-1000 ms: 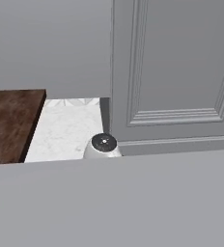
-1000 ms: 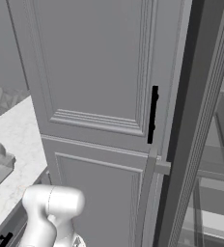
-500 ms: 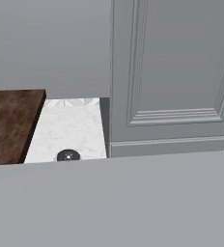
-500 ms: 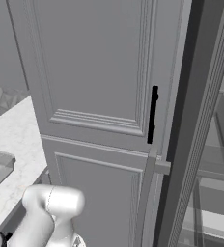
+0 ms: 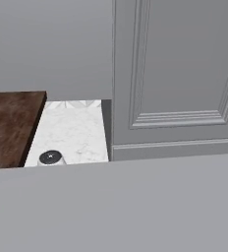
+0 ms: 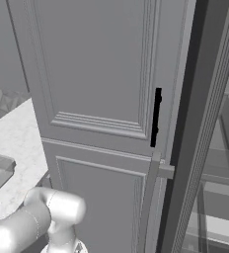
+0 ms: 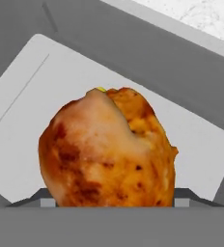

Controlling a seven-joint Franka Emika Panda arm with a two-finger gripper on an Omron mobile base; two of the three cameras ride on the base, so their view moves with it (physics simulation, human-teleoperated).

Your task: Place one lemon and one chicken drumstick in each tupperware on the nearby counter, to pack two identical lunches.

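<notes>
Drumstick (image 7: 109, 149) is held in the pincer above a grey tray (image 7: 32, 87) on the marble table (image 5: 69, 130); next, lowering and release inside the rim are called for.

drumstick (image 7: 106, 149): browned, orange-red skin, close up, over tray floor | lemon (image 7: 100, 89): yellow sliver peeking behind drumstick top | tupperware (image 7: 32, 82): lt-grey, shallow, flared rim, on desk (image 5: 69, 133): white marble, grey-veined
</notes>
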